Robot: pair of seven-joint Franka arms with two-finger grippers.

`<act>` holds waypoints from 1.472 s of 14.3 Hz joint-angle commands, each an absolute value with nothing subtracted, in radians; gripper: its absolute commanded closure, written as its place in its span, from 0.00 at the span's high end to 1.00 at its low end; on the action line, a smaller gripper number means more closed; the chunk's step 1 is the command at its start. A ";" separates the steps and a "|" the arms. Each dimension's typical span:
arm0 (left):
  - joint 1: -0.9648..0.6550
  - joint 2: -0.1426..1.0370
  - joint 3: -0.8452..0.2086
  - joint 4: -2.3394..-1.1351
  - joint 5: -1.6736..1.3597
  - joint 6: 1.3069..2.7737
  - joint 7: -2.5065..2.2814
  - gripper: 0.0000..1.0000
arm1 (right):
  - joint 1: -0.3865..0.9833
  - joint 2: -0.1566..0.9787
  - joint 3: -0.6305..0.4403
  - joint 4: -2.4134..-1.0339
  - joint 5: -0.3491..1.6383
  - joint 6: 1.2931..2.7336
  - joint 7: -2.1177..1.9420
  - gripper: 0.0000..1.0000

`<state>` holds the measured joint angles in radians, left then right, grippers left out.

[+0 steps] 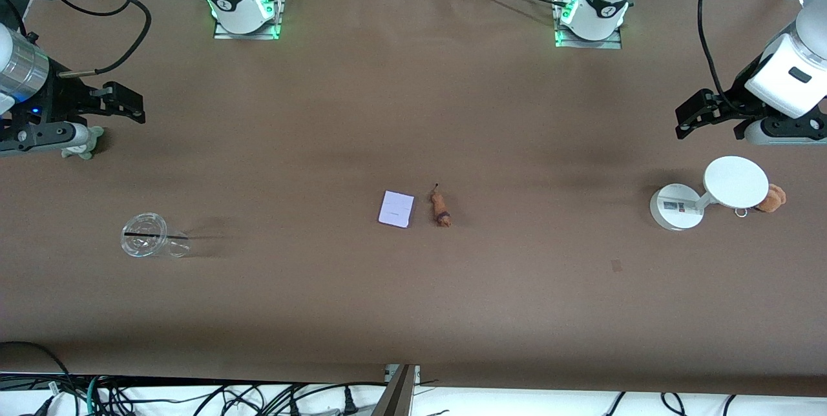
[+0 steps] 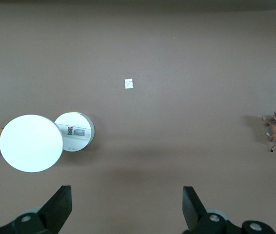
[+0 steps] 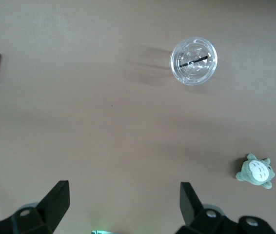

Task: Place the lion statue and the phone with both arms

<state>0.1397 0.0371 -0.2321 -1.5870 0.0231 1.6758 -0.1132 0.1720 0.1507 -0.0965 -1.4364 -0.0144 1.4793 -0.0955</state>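
Left fingers (image 1: 690, 120): I am holding them spread, grasping nothing, over bare worktop (image 1: 413, 300) near the white stand (image 1: 709, 199).
Right fingers (image 1: 126, 106): hanging released, empty.
Phone (image 1: 396, 208): lying mid-worktop, well apart from both my fingers.
Lion statue (image 1: 440, 208): lying just beside the phone.

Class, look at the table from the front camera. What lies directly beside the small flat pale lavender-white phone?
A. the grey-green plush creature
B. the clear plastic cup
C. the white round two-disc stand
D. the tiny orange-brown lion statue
D: the small flat pale lavender-white phone lies mid-table with the tiny orange-brown lion statue right beside it, toward the left arm's end; the other things sit much farther off near the table's ends.
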 commanded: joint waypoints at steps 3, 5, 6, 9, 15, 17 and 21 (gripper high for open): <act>0.137 0.052 -0.233 -1.551 0.009 1.652 -0.118 1.00 | 0.170 0.160 -0.094 -1.413 -0.025 1.473 -0.095 1.00; 0.137 0.052 -0.233 -1.551 0.009 1.652 -0.118 1.00 | 0.170 0.158 -0.095 -1.413 -0.025 1.473 -0.097 1.00; 0.137 0.052 -0.233 -1.552 0.009 1.652 -0.118 1.00 | 0.170 0.160 -0.095 -1.413 -0.025 1.474 -0.097 1.00; 0.138 0.054 -0.232 -1.552 0.011 1.652 -0.118 1.00 | 0.170 0.160 -0.095 -1.413 -0.023 1.473 -0.097 1.00; 0.138 0.061 -0.233 -1.557 0.015 1.595 -0.242 1.00 | 0.170 0.158 -0.095 -1.413 -0.021 1.473 -0.092 1.00; 0.141 0.057 -0.232 -1.552 0.014 1.589 -0.239 1.00 | 0.172 0.158 -0.095 -1.413 -0.021 1.473 -0.089 1.00; 0.143 0.060 -0.232 -1.554 0.015 1.591 -0.245 1.00 | 0.170 0.160 -0.095 -1.413 -0.021 1.473 -0.091 1.00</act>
